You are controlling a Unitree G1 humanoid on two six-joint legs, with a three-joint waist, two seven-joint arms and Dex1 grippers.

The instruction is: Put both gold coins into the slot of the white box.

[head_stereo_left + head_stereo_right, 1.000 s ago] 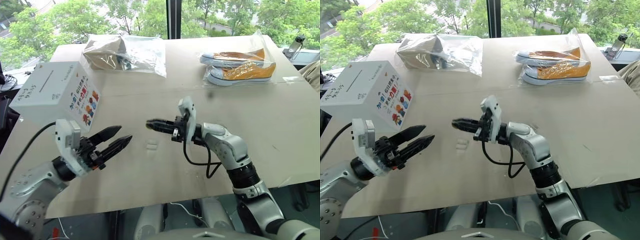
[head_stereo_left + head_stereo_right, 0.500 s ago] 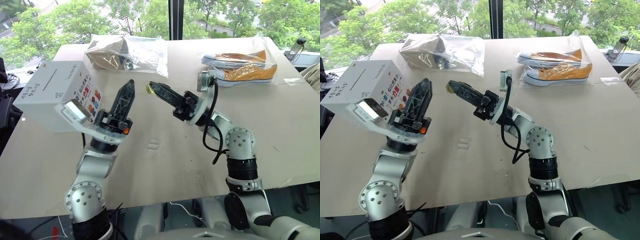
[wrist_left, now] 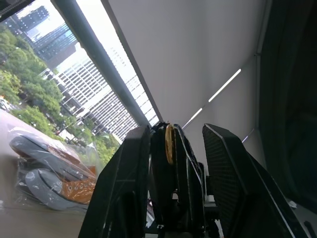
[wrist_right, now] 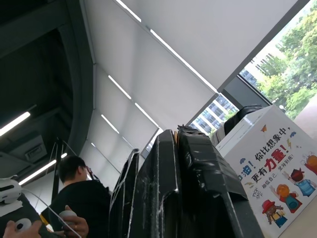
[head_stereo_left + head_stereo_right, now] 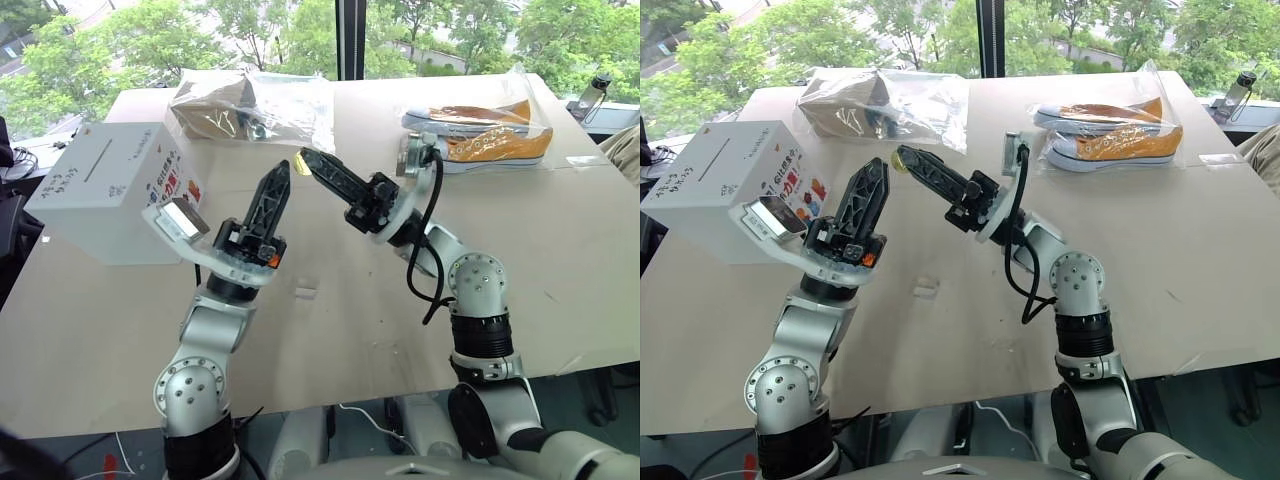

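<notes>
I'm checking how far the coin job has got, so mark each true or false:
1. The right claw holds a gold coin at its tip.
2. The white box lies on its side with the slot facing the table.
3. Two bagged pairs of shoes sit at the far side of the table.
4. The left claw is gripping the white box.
1. True: the right claw pinches a gold coin.
2. False: the slot is on the white box's upward face.
3. True: the bagged orange shoes and the bagged brown shoes lie there.
4. False: the left claw is raised, clear of the box.
</notes>
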